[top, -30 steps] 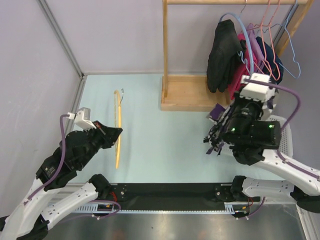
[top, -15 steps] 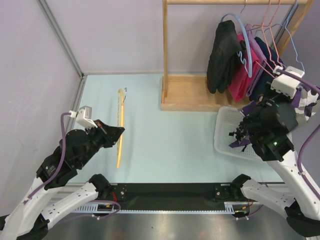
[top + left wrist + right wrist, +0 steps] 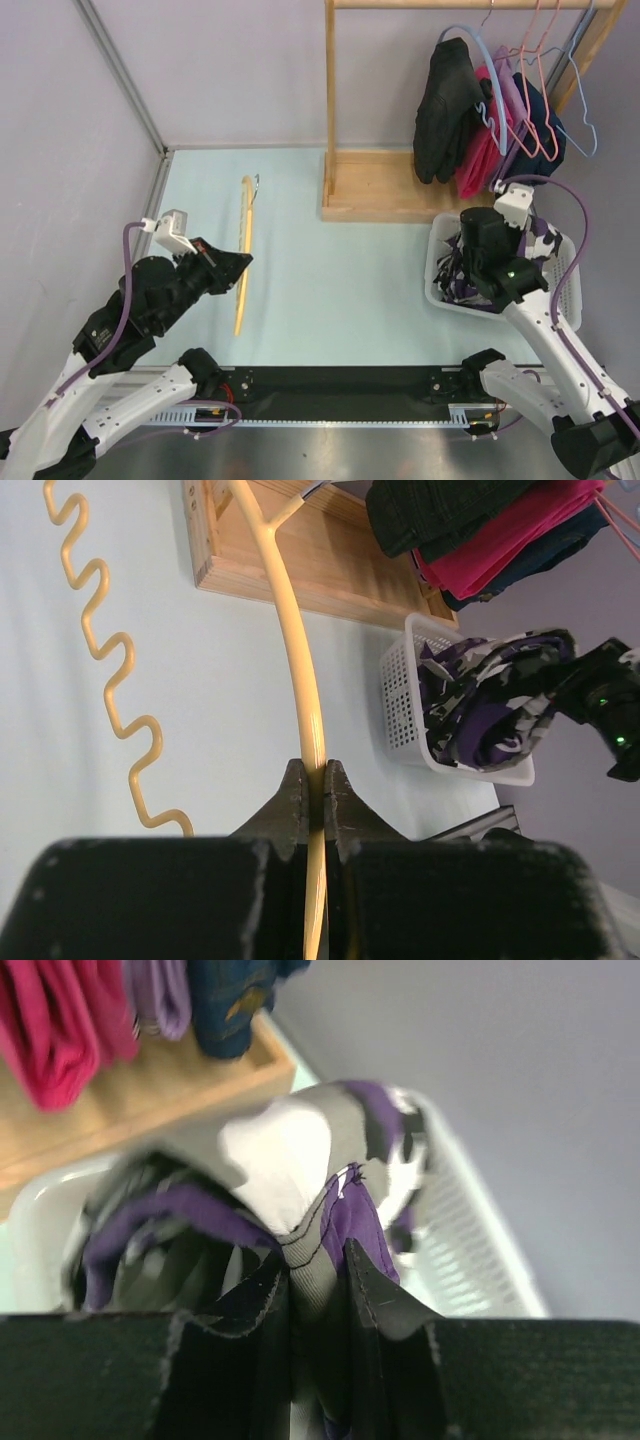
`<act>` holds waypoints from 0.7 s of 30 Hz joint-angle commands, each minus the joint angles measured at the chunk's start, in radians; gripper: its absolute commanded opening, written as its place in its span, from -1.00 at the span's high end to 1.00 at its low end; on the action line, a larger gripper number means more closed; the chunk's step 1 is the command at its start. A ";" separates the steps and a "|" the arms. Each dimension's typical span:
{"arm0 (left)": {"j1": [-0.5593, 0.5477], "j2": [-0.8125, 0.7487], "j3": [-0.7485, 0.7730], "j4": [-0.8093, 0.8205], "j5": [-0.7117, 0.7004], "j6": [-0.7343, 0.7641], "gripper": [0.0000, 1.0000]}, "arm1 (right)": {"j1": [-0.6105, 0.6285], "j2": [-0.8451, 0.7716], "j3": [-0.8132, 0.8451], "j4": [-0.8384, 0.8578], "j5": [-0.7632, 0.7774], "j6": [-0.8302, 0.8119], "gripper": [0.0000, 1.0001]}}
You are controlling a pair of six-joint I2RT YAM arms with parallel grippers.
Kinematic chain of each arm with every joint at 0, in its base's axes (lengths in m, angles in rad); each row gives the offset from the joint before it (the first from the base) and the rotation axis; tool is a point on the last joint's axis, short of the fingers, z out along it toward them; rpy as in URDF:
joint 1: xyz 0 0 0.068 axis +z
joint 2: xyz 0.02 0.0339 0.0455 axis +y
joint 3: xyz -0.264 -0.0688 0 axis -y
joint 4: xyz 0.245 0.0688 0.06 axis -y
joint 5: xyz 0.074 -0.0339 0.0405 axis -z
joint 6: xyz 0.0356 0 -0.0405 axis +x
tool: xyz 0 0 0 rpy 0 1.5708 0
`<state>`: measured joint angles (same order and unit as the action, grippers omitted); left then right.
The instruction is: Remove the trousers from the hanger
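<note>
The yellow hanger (image 3: 242, 250) is held above the pale blue table at the left, bare of clothing. My left gripper (image 3: 238, 264) is shut on its bar, which shows between the jaws in the left wrist view (image 3: 314, 770). The purple camouflage trousers (image 3: 460, 275) lie bunched in the white basket (image 3: 436, 292) at the right. My right gripper (image 3: 468, 258) is shut on a fold of the trousers (image 3: 318, 1225), low over the basket. The trousers also show in the left wrist view (image 3: 490, 705).
A wooden clothes rack (image 3: 372, 185) stands at the back with black, pink and navy garments (image 3: 450, 100) on several hangers. The basket's rim (image 3: 480, 1250) lies close under the right gripper. Grey walls close the left side and the back.
My right gripper has carried the trousers right and then down into the white basket. The left gripper has kept hold of the hanger, which has shifted slightly.
</note>
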<state>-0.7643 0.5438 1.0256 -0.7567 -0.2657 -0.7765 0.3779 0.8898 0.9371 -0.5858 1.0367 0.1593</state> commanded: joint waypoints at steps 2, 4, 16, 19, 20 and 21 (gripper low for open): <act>0.003 0.005 0.033 0.083 0.026 0.025 0.99 | 0.019 -0.005 -0.110 -0.049 -0.099 0.345 0.90; 0.003 0.007 0.031 0.091 0.034 0.026 0.99 | 0.021 -0.011 -0.142 -0.043 -0.165 0.379 0.80; 0.003 0.010 0.030 0.129 0.085 0.023 1.00 | 0.050 -0.040 -0.035 -0.304 -0.205 0.467 -0.53; 0.003 0.013 0.027 0.137 0.088 0.025 0.99 | 0.065 -0.080 0.038 -0.394 -0.237 0.488 -0.76; 0.003 0.012 0.025 0.140 0.091 0.023 0.99 | 0.078 -0.089 0.054 -0.422 -0.242 0.512 -0.80; 0.003 0.015 0.025 0.146 0.092 0.025 1.00 | 0.090 -0.110 0.083 -0.439 -0.253 0.523 -0.86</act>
<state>-0.7643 0.5518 1.0256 -0.7063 -0.1963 -0.7765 0.4362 0.8448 0.9070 -0.8783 0.8165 0.6071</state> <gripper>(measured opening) 0.028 0.887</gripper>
